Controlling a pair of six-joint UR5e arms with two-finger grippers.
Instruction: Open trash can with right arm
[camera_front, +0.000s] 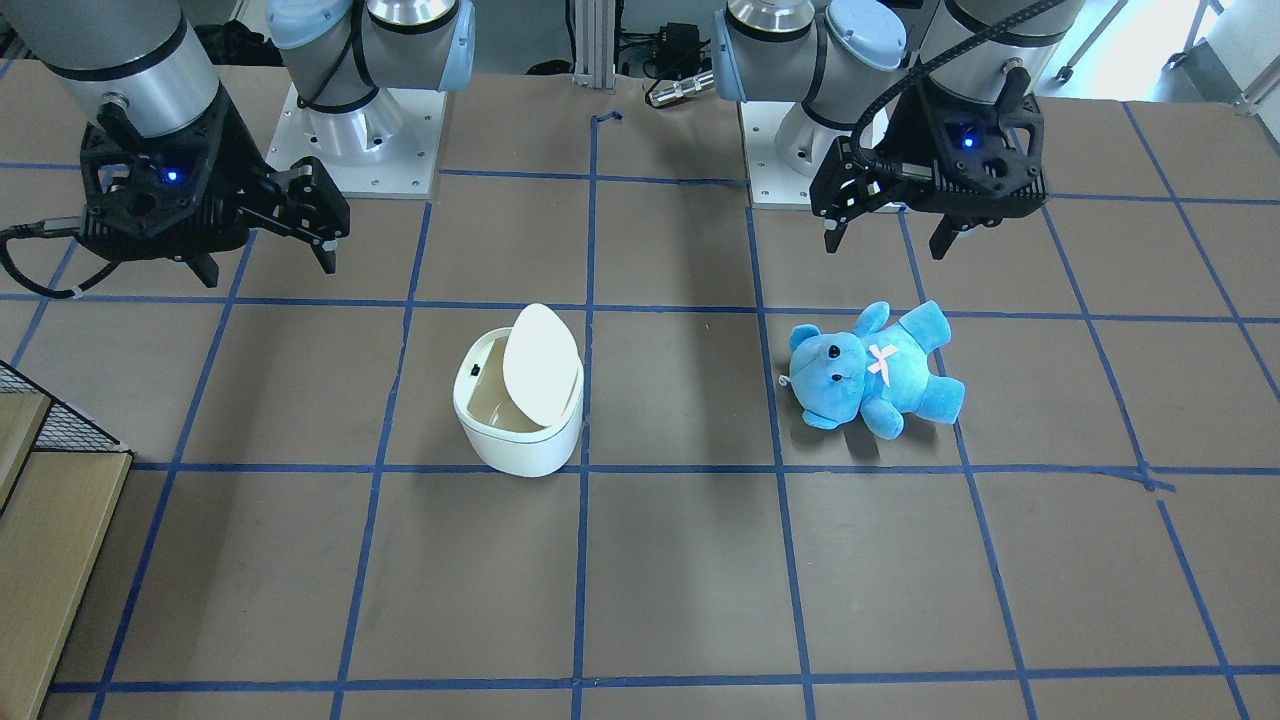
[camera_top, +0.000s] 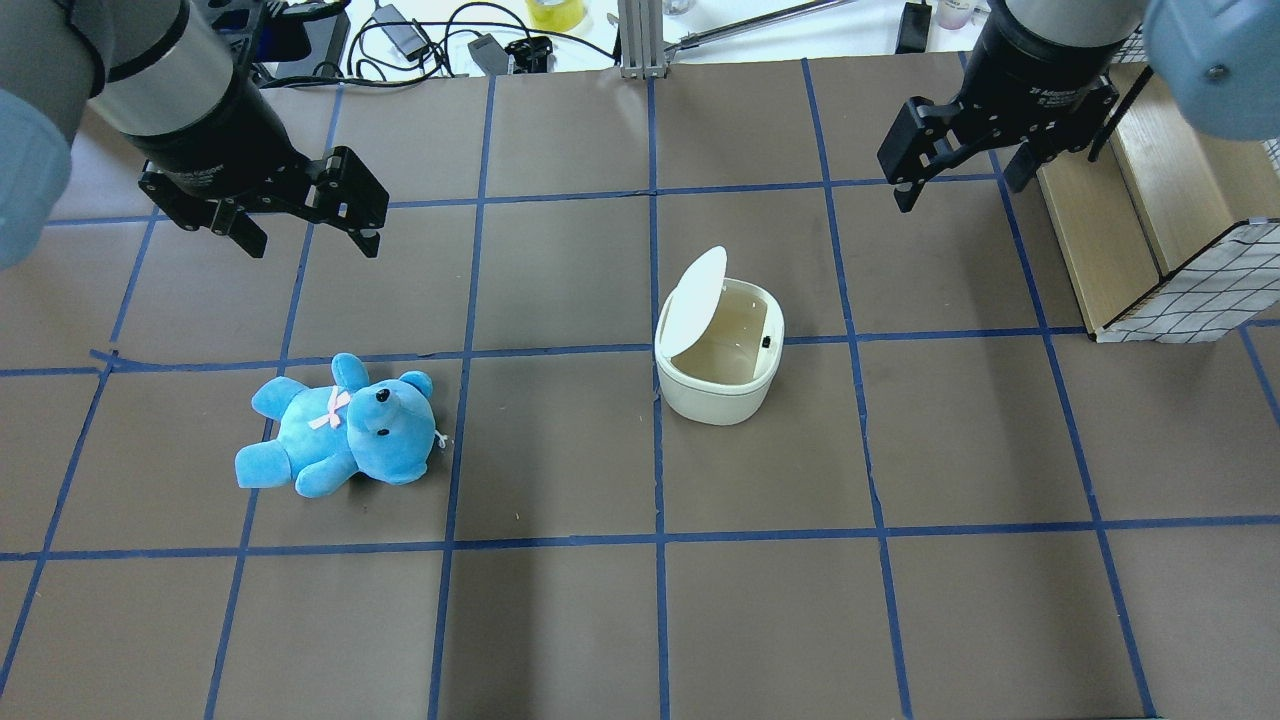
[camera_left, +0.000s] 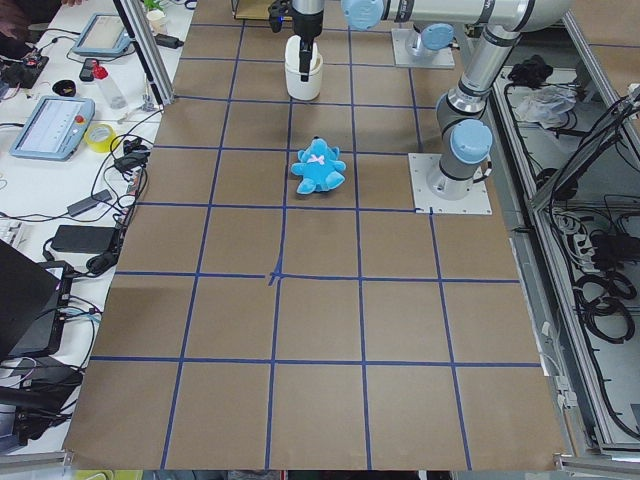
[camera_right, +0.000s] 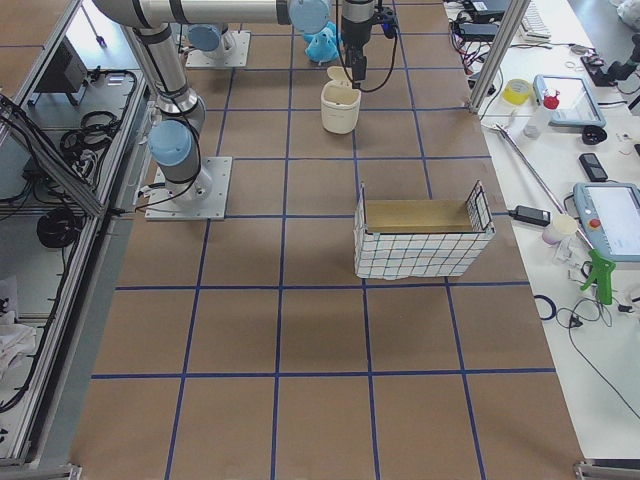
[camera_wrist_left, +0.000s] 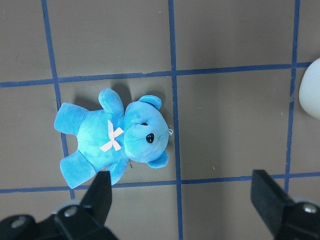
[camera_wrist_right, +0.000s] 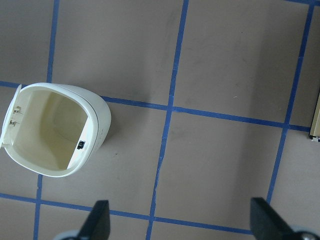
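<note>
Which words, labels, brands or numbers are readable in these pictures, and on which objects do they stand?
White print on the right gripper, on its black collar: too small to read.
White print on the left gripper, same place: too small to read.
On the trash can: no text.
On the bear: no text.

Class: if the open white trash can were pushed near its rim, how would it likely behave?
The trash can looks empty and thin-walled, so probably light: it would likely slide on the flat table. Its lid stands raised at one side, so a high push might tip it. Its smooth rounded wall may slip between jaws.
</note>
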